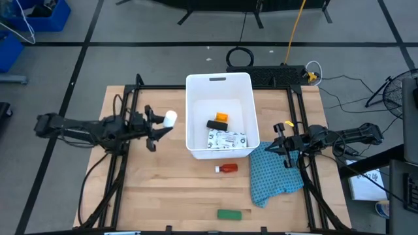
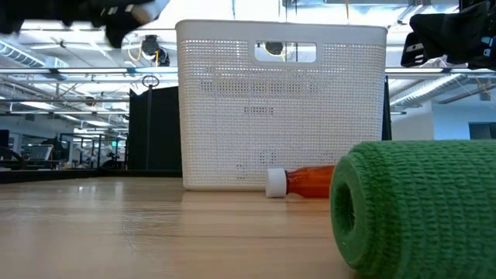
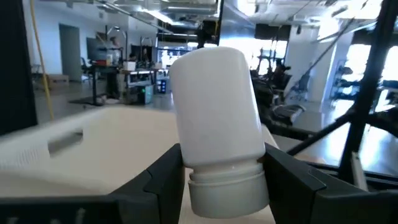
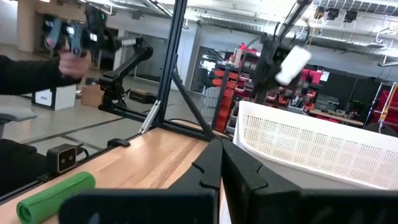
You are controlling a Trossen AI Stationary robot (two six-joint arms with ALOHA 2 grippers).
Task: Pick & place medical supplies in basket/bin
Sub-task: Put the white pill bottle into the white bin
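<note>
While my left jaws (image 1: 159, 130) grip the small white bottle (image 1: 170, 118) beside the white tub (image 1: 193, 111), I should clear its rim before releasing; my right jaws (image 1: 282, 149) wait clenched.

Blue-teal patterned cloth (image 1: 274, 173) lies crumpled on the wooden desk (image 1: 163, 189), directly beneath the right end effector (image 1: 285, 147) and trailing toward the desk's near edge. Black cable coil (image 1: 240, 57) rests on the floor beyond the desk, well apart from both end effectors. A person's dark sleeve (image 4: 28, 73) is visible in the room.
</note>
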